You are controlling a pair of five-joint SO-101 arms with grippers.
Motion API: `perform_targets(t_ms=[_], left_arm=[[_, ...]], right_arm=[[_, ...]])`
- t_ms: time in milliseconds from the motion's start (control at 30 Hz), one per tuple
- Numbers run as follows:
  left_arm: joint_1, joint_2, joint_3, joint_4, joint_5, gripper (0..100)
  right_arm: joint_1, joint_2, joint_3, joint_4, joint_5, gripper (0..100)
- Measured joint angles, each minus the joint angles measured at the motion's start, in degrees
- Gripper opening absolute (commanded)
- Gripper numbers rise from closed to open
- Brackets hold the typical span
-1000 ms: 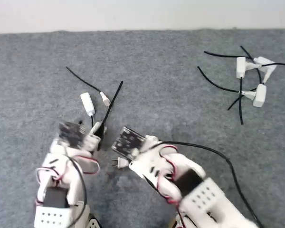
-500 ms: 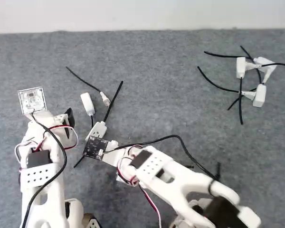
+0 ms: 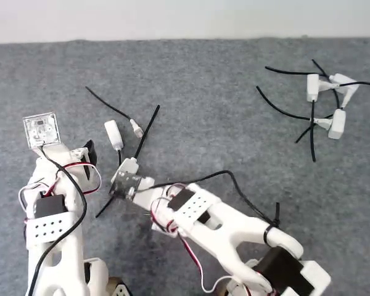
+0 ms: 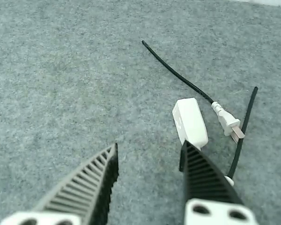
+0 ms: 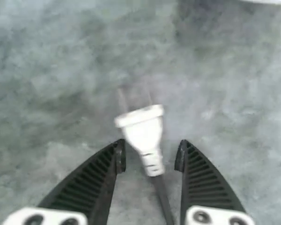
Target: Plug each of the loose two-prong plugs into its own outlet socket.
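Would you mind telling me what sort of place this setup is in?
Probably a robotics test bench: a grey felt-covered table against a pale wall, two white robot arms, and loose plugs and sockets on short black leads.

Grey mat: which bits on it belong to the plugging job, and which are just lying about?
Job: two-prong plug between the right jaws; white socket; loose plug beside it.
Idle: far cluster of sockets and cords, apparently already joined.

Bright, even, diffuse lighting, faint soft-edged shadows hugging objects, similar across all three views
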Motion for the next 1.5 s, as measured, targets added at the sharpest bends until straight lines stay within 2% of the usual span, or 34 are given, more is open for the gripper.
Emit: perform_targets(t_ms=[100, 500, 800, 967, 1500], left_arm=[[0.00, 0.00, 0.00, 0.00, 0.00, 22], [0.00, 0.00, 0.00, 0.00, 0.00, 22], [0.00, 0.00, 0.00, 0.00, 0.00, 22], [0.00, 0.00, 0.00, 0.00, 0.00, 22], [0.97, 0.00, 0.00, 0.00, 0.00, 22]], right_arm=[[1.14, 0.00, -0.18, 0.00, 0.00, 8.3], [1.49, 4.92, -3.08, 0.35, 0.00, 11.5], [1.23, 11.34, -11.60, 7.65, 0.00, 11.0], [1.23, 14.15, -15.03, 10.73, 0.00, 0.2], [2.11, 15.65, -16.88, 11.34, 2.81, 0.8]])
